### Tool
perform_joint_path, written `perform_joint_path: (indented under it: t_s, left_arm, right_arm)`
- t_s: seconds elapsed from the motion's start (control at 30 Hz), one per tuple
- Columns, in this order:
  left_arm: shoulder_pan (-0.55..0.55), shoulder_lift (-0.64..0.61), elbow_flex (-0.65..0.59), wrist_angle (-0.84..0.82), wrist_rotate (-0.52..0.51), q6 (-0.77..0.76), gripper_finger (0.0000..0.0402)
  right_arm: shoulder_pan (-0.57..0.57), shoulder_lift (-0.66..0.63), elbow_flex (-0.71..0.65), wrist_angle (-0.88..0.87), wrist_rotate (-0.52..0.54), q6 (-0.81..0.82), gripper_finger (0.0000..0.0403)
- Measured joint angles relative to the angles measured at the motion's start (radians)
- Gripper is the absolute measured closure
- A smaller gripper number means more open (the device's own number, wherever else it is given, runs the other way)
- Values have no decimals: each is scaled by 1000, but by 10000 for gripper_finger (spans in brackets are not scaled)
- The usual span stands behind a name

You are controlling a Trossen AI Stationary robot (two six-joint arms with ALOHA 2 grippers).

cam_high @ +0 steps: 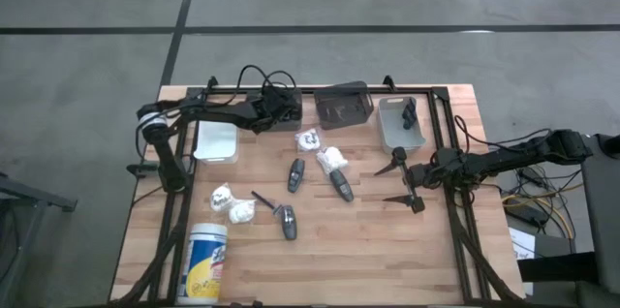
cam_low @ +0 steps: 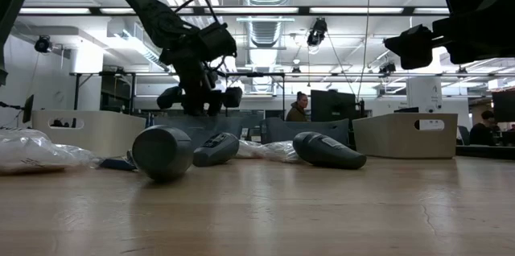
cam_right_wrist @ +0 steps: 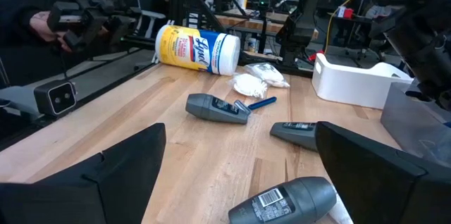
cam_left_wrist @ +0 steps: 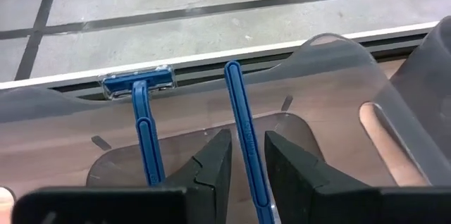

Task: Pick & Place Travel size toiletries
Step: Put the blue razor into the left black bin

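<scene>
blue razor [cam_left_wrist: 243,122] sits between the left gripper's [cam_left_wrist: 246,171] slightly parted fingers over the clear bin [cam_left_wrist: 338,76]; right gripper [cam_high: 405,180] gapes wide, empty.

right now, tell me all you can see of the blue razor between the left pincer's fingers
The blue razor shows as a thin, glossy blue plastic handle running straight between the left pincer fingers, which flank it closely; contact is unclear. Its head isn't visible. It hangs over the clear bin, alongside a second blue razor with a clear-capped head already lying inside.
</scene>
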Motion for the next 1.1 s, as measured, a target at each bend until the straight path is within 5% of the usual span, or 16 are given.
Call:
perform_joint_path:
  t_s: [1.1]
  left_arm:
    - [-181, -336, -1, 23, 47, 285, 312]
  right_arm:
    - [0, 0, 0, 0, 0, 2, 133]
